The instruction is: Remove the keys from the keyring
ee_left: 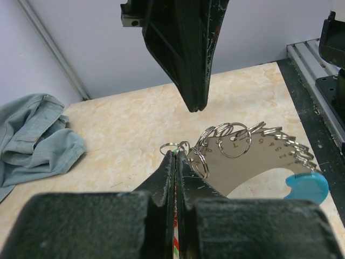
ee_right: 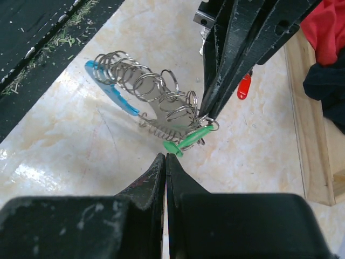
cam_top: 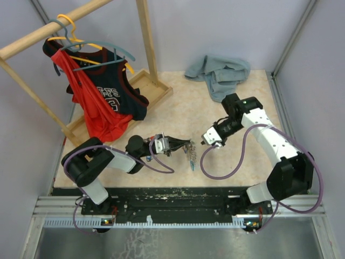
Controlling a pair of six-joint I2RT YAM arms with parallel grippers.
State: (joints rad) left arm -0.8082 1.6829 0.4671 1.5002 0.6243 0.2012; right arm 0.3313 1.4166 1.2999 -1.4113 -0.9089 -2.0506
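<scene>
Noted left claw [ee_left: 176, 155] pinched shut on one small split ring [ee_left: 170, 147] at the end of the keyring [ee_right: 161, 100], judged to hold the bunch up off the table [ee_right: 70, 156] and steady for the other arm. Found right claw [ee_right: 165, 157] closed tight with nothing in it, tips just beside the green tag [ee_right: 188, 141] hanging at the gripped end. Recommend opening it before any pull on a tag.

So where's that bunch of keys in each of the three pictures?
Top external: key bunch low centre of the picture.
Left wrist: key bunch right of centre.
Right wrist: key bunch middle, upper half.
Shared landmark: the left gripper pinching one ring, seen in all three.
</scene>
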